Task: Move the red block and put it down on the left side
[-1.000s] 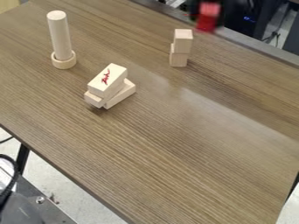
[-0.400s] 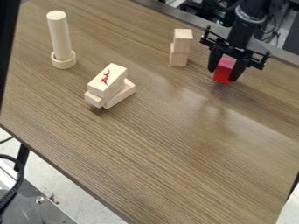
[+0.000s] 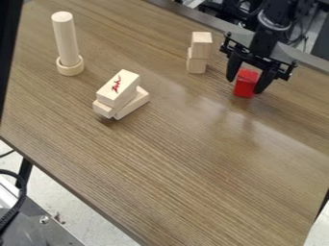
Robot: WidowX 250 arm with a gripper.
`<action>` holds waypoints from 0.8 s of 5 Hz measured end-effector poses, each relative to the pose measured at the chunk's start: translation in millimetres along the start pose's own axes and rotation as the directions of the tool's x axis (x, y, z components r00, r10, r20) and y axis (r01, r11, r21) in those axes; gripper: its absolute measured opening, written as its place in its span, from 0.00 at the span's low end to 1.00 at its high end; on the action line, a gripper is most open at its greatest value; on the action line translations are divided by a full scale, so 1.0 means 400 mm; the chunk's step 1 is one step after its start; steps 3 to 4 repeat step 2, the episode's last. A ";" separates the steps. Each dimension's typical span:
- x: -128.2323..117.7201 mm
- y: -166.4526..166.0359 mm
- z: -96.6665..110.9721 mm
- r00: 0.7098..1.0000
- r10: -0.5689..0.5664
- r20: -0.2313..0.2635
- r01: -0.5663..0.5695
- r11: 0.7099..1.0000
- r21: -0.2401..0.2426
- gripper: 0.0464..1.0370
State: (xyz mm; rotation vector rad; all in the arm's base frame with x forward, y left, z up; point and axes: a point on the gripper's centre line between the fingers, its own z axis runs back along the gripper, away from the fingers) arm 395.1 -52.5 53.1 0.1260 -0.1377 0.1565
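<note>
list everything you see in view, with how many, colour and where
red block: 1, red, far right part of the table, at the gripper
stacked blocks: 2, pale wood, upright, left of the red block
block pile: 3 visible, pale wood, left of centre, red marking on top one
cylinder: 1, pale wood, standing, upper left
ring: 1, pale wood, around the cylinder's base
table: 1, brown, under the blocks
cable: 1, black, lower left
gripper: 1, black, upper right
arm: 1, black, above the gripper
</note>
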 end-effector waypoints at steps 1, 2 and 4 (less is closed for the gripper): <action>-0.001 0.016 -0.002 1.000 0.012 -0.008 -0.012 1.000 0.016 0.96; 0.010 0.061 0.085 0.995 0.093 0.037 -0.094 0.995 0.025 0.96; 0.010 0.061 0.085 0.995 0.093 0.037 -0.094 0.995 0.025 0.96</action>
